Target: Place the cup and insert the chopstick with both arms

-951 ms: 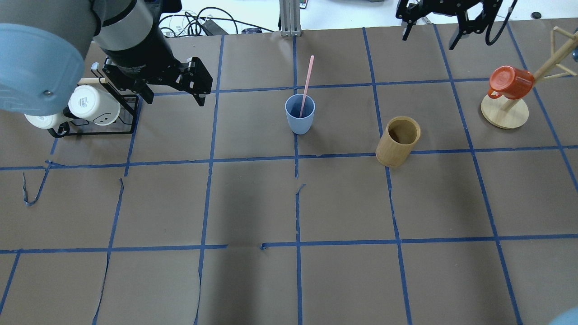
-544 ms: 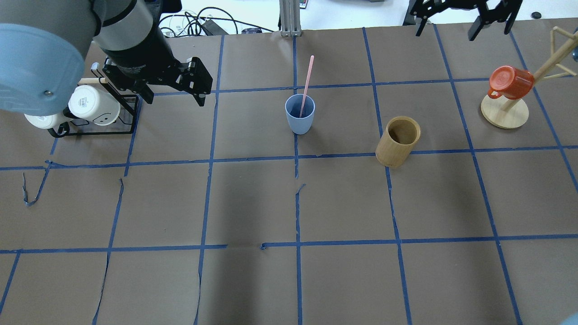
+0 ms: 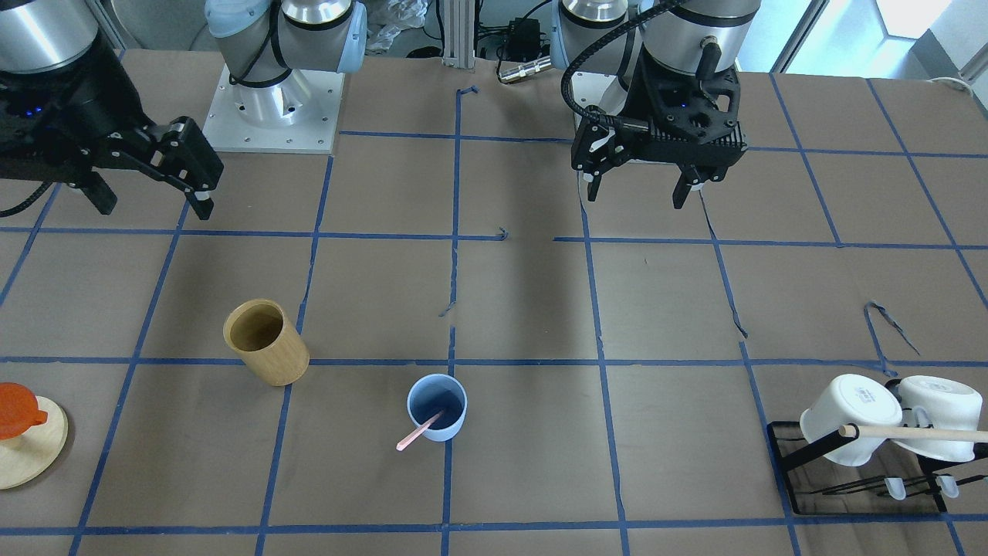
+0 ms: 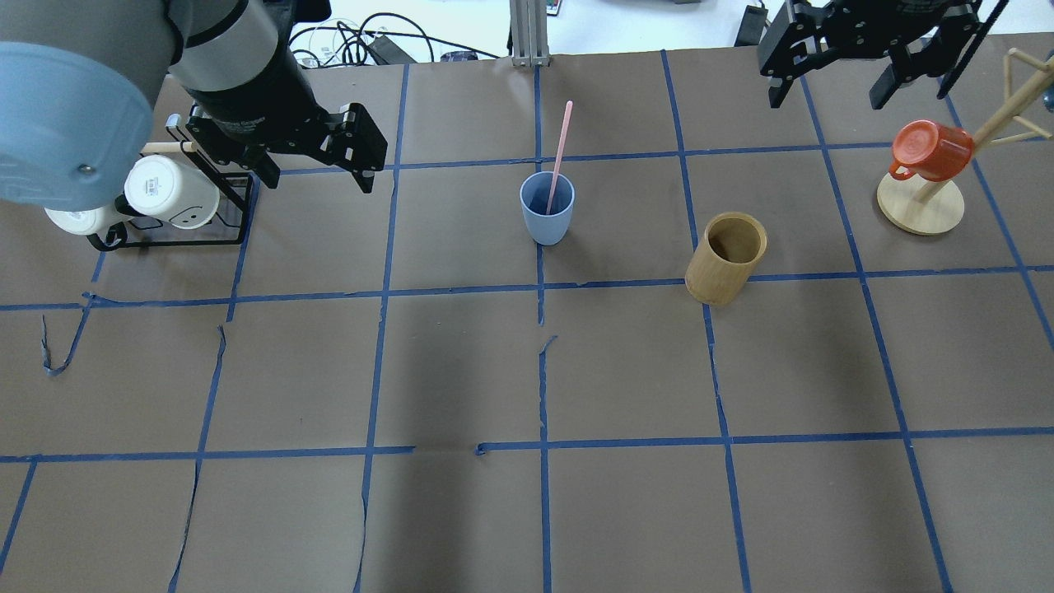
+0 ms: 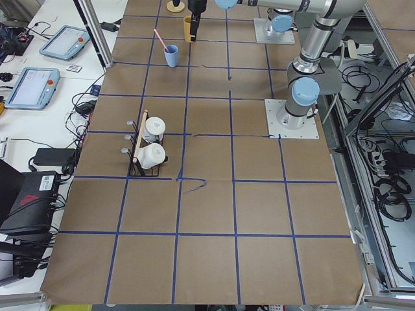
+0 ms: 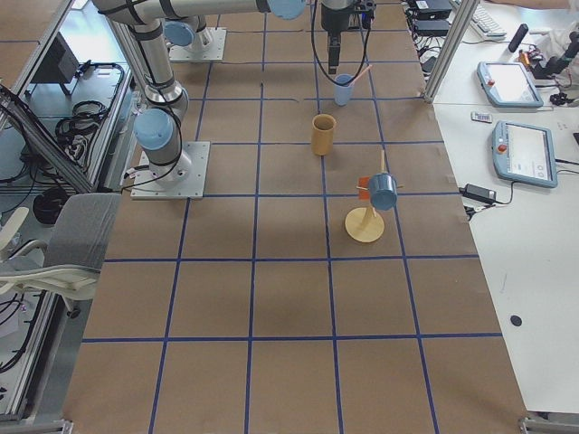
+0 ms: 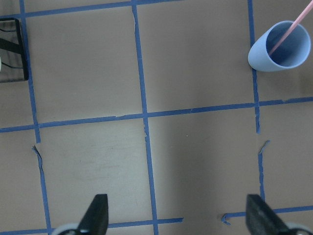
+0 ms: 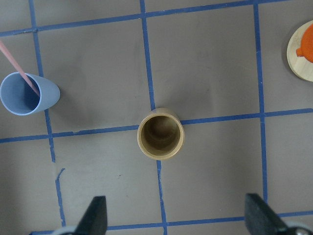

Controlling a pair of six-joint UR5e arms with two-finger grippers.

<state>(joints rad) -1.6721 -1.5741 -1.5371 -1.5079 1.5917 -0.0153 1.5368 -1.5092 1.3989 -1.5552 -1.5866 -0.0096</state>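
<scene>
The light blue cup [image 4: 547, 210] stands upright near the table's middle, with one pale pink chopstick [image 4: 561, 148] leaning in it. Both also show in the front view, cup [image 3: 437, 408] and chopstick [image 3: 415, 434]. My left gripper [image 4: 317, 177] is open and empty, hovering left of the cup and well apart from it. Its wrist view shows the cup [image 7: 279, 46] at the upper right. My right gripper [image 4: 827, 99] is open and empty, high over the far right of the table. Its wrist view shows the cup [image 8: 27, 94] at the left.
A tan wooden cylinder holder [image 4: 729, 257] stands right of the cup. A wooden mug tree [image 4: 921, 206] with an orange mug [image 4: 930, 151] stands at the far right. A black rack with white mugs [image 4: 169, 191] sits at the far left, next to my left gripper.
My right gripper has moved to the right and slightly nearer over the table's far edge, still open. The left arm, cup and chopstick have not moved.
</scene>
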